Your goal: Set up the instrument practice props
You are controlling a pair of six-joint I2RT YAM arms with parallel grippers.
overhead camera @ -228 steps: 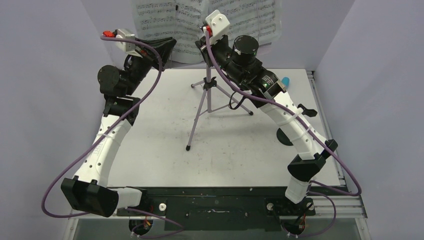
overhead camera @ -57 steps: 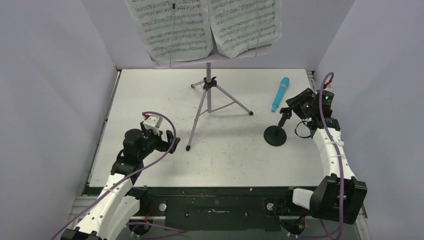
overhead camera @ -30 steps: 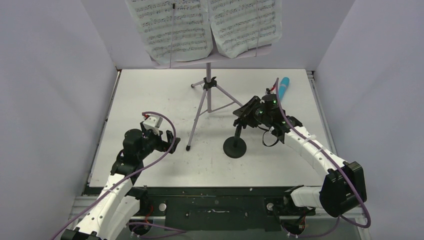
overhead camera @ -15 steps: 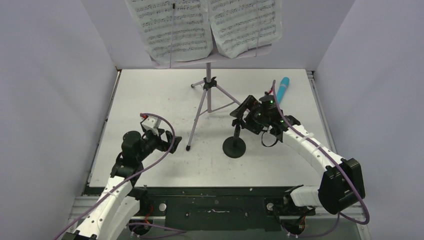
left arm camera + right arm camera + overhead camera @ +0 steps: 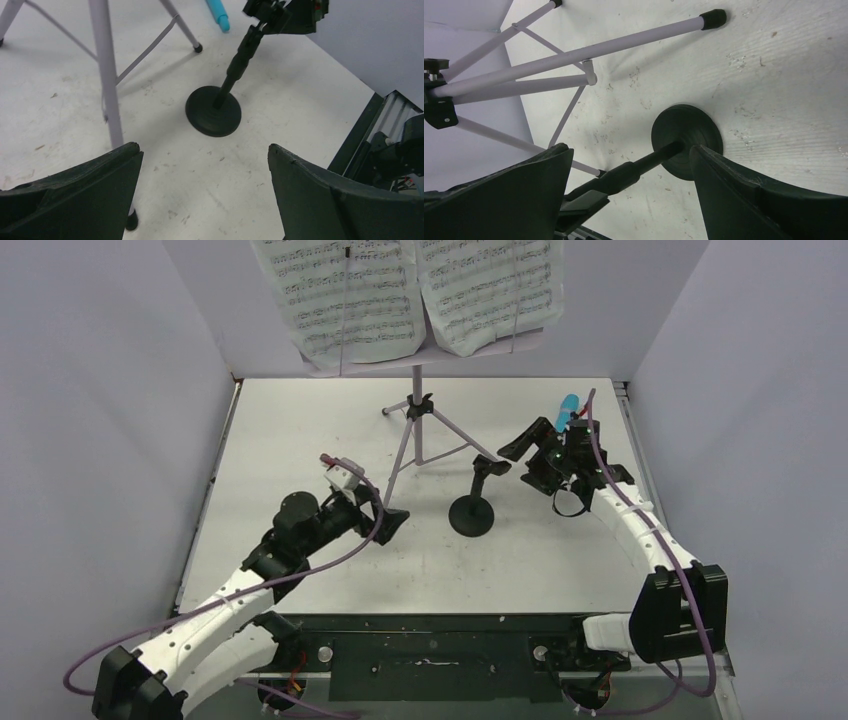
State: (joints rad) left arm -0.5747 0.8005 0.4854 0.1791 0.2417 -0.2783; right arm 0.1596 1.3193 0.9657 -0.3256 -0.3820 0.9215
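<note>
Pages (image 5: 400, 290) sit on the music stand (image 5: 415, 435) at the table's (image 5: 300, 430) far edge, the mic stand (image 5: 472, 513) is upright mid-table, the left gripper (image 5: 202, 150) and right gripper (image 5: 630, 150) gape empty, and the microphone (image 5: 568, 406) lies near the far right corner, not yet clipped in.

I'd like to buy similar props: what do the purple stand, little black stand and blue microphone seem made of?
Music stand: likely painted metal tubing; thin straight lilac legs with black tips.
Mic stand: matte black, metal or plastic, unclear; heavy-looking disc base.
Microphone: probably plastic; uniform, smooth turquoise.
</note>
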